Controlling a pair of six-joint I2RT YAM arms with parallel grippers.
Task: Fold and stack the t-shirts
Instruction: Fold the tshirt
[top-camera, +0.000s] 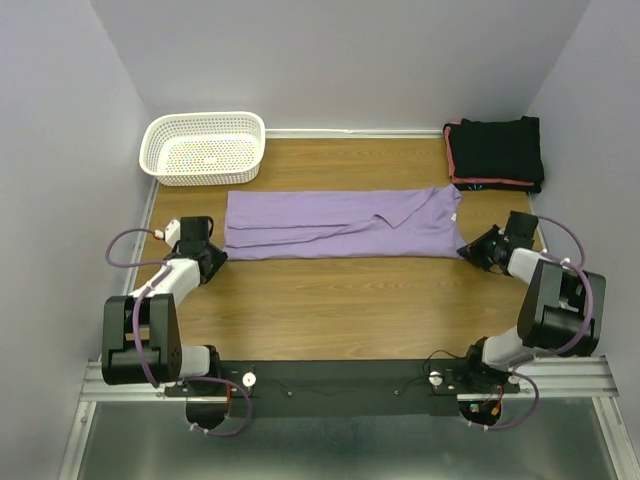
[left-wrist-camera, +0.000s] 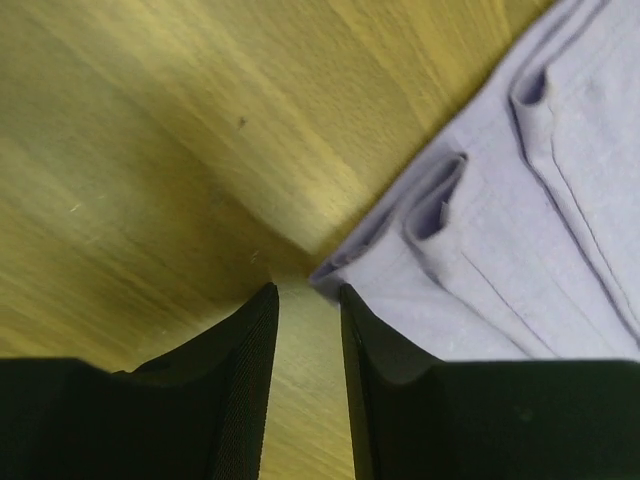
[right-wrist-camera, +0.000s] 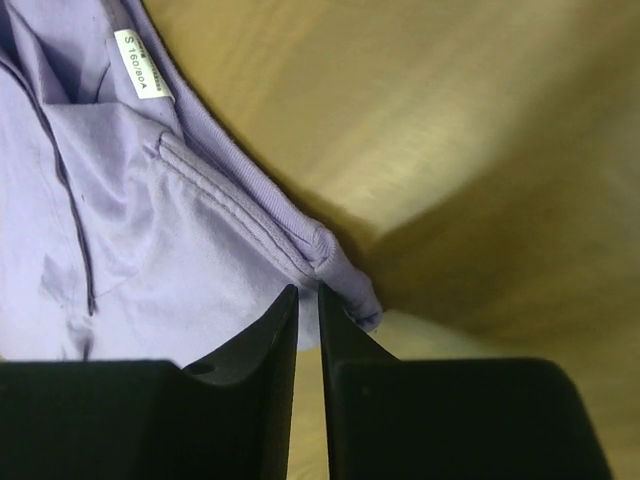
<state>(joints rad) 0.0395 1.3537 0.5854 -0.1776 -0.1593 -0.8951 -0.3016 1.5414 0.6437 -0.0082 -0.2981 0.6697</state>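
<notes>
The lavender t-shirt (top-camera: 340, 222) lies flat as a long band across the middle of the table. My left gripper (top-camera: 212, 258) sits at its near left corner. In the left wrist view the gripper (left-wrist-camera: 308, 290) is a little open with bare wood between the jaws, and the shirt corner (left-wrist-camera: 480, 230) touches the right fingertip. My right gripper (top-camera: 468, 250) is at the near right corner. In the right wrist view it (right-wrist-camera: 308, 290) is almost closed on the bunched collar of the shirt (right-wrist-camera: 200, 230). The folded black shirts (top-camera: 497, 150), one with a coral-red edge, are stacked at the back right.
A white mesh basket (top-camera: 205, 147) stands at the back left. The wooden table (top-camera: 340, 310) is walled in at the left, back and right. A white size label (right-wrist-camera: 143, 66) shows inside the shirt's collar.
</notes>
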